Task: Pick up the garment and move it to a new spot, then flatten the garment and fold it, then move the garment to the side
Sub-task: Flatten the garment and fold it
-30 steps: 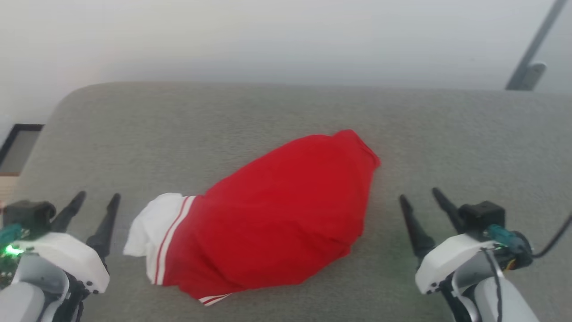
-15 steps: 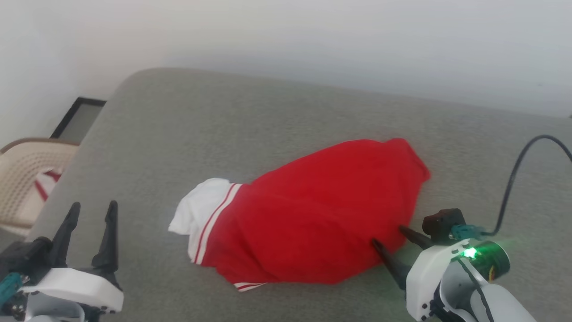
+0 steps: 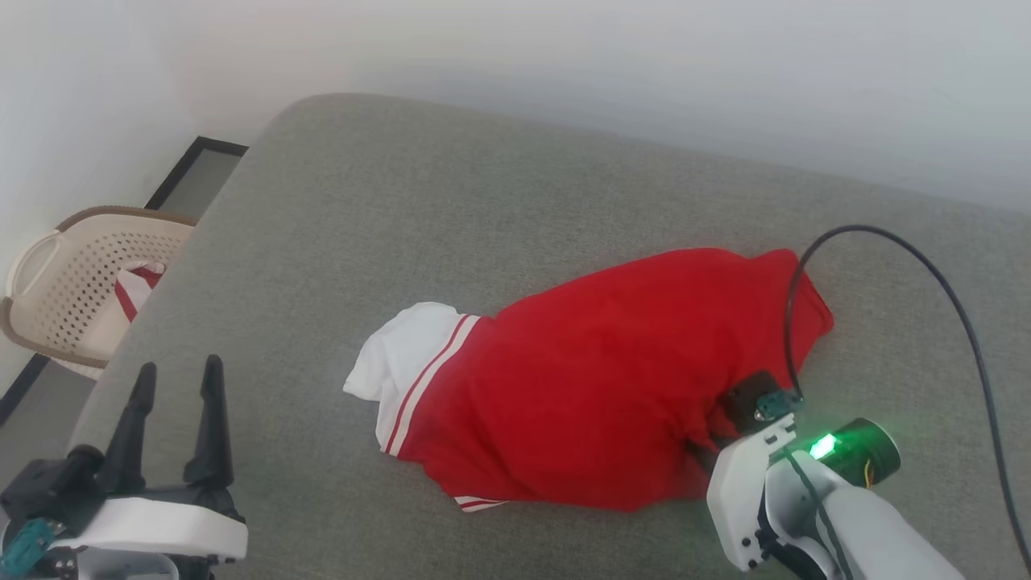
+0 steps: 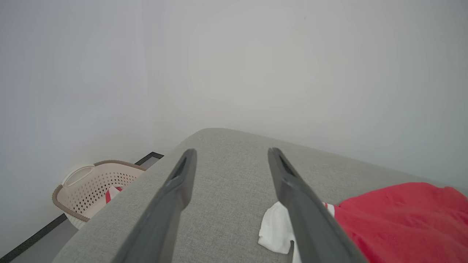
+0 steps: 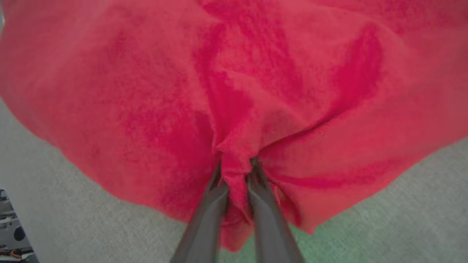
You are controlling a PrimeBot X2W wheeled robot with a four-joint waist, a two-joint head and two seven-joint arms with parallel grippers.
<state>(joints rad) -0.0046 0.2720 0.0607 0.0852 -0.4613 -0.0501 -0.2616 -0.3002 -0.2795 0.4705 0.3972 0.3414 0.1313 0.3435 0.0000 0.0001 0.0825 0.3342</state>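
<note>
The garment [image 3: 612, 379] is a bright red T-shirt with a white sleeve, lying bunched on the grey cushion [image 3: 483, 201]. My right gripper [image 3: 702, 445] is buried in its near right edge. In the right wrist view the two fingers of the right gripper [image 5: 236, 164] are pinched together on a fold of the garment [image 5: 234, 91]. At the lower left my left gripper [image 3: 179, 370] stands open above the cushion, well away from the shirt. The left wrist view shows the left gripper [image 4: 232, 151] open, with the garment [image 4: 402, 219] at the lower right.
A beige perforated basket [image 3: 48, 242] holding a red-and-white cloth scrap [image 3: 133, 286] stands on the floor beyond the cushion's left edge; it is also in the left wrist view as the basket [image 4: 91, 182]. A black cable [image 3: 966, 322] arcs over the cushion from my right wrist. A pale wall runs behind.
The head camera has turned, shifting the whole picture. My right gripper went from open beside the shirt into its near right edge and shut on a fold. The left gripper stays open.
</note>
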